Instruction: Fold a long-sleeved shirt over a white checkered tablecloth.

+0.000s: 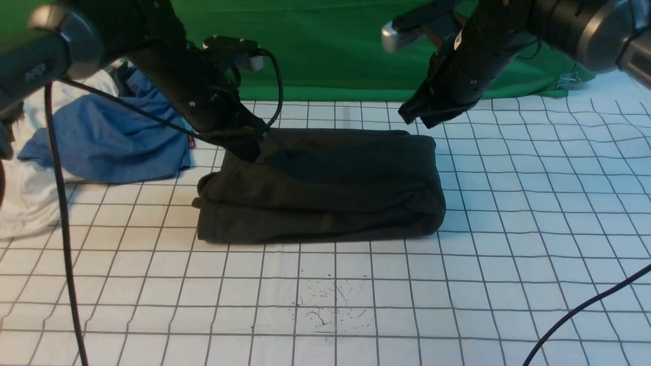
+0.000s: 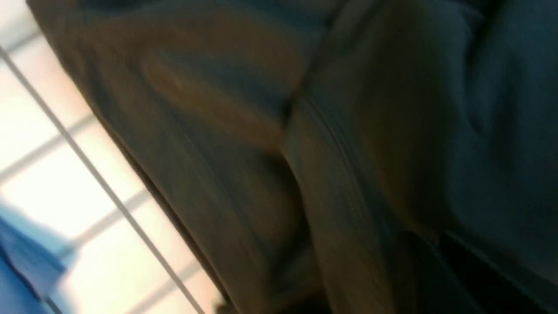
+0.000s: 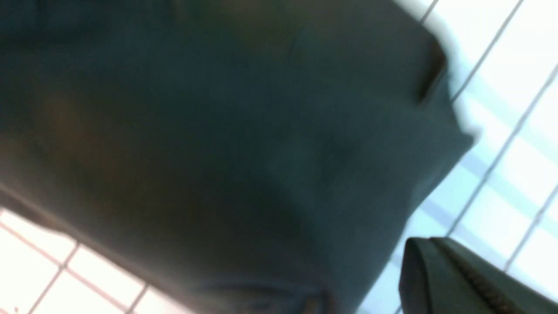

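- Lying as a thick folded rectangle, the long-sleeved shirt (image 1: 320, 188) sits near the middle of the white checkered tablecloth (image 1: 508, 229), its long axis running left to right across the robot's front.
- The near edge is a rolled fold. The left end shows stacked layers that are slightly uneven, and the right end is rounded and tidy.
- The left gripper (image 1: 247, 147) is at the shirt's far-left corner. Whether it pinches the cloth, only presses on it or is clear of it cannot be told; the left wrist view is blurred.
- The right gripper (image 1: 422, 114) hovers above the far-right corner, clear of the shirt, with nothing seen in it. Its jaws are shut.
- Judgement: the left arm is the nearer, and any further fold or smoothing would run along the long axis from its corner.
- A blue garment (image 1: 107, 142) and a white garment (image 1: 25, 203) lie to the left, apart from the shirt.
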Action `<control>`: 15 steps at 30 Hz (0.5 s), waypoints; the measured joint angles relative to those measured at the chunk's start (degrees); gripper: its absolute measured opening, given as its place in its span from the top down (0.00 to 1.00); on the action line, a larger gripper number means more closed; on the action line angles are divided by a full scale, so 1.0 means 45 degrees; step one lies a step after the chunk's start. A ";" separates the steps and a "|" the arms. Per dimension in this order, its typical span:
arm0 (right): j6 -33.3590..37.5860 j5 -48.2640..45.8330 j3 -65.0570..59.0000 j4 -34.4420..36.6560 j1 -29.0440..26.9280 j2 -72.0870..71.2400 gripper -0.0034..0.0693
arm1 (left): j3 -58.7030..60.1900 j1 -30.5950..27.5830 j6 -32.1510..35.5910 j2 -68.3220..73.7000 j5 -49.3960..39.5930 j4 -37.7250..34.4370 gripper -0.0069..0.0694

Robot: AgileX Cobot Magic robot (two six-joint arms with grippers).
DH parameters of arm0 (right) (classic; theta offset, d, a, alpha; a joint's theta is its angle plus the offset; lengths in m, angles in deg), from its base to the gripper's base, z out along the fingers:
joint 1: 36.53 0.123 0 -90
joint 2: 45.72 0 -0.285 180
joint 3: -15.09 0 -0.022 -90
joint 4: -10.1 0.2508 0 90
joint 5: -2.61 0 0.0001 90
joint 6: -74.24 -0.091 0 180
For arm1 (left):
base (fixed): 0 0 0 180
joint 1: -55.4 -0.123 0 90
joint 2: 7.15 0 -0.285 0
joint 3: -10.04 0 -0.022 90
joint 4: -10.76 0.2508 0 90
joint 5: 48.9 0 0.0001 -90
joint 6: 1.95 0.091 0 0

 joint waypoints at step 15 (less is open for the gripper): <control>-0.0012 -0.0396 -0.0027 -0.0026 -0.0011 0.2126 0.94 | -0.0138 0.0423 -0.0602 0.1263 -0.0288 -0.0171 0.17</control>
